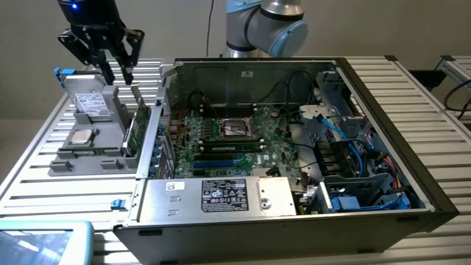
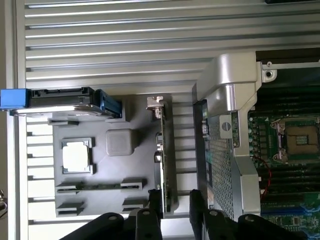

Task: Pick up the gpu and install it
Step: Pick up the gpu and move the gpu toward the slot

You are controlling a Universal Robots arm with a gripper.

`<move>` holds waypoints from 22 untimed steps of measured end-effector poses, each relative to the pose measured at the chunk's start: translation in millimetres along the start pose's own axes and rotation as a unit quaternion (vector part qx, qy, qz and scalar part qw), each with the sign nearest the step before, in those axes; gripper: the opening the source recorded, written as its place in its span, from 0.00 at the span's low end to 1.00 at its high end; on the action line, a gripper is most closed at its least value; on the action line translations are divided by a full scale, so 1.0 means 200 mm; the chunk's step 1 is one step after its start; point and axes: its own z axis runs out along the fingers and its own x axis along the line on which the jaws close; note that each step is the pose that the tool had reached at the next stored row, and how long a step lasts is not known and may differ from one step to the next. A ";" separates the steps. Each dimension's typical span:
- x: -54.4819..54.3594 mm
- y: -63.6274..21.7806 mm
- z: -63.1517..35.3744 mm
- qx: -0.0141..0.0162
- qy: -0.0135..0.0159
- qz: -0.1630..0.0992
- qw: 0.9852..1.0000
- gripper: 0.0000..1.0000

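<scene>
Green gpu (image 1: 137,128) stood upright on its thin edge in the grey tray (image 1: 81,165); above that tray, the gripper (image 1: 121,78) hung spread open, empty.

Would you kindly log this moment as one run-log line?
stage: pre-grasp | gripper: open, above gpu | gpu: on edge in tray | install: not done

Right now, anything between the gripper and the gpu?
Nothing: in the exterior view the open gripper hangs above the gpu, standing on edge in the gray tray, with bare air between.
</scene>
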 end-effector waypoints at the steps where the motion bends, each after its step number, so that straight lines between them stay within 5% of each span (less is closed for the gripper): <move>1: 0.02 -0.002 0.009 0.000 0.000 0.000 1.000 0.37; 5: 0.07 -0.007 0.045 -0.001 -0.001 0.000 1.000 0.44; 16: 0.09 -0.017 0.144 -0.001 -0.001 -0.001 1.000 0.44; 22: 0.09 -0.042 0.197 -0.004 -0.001 -0.004 1.000 0.44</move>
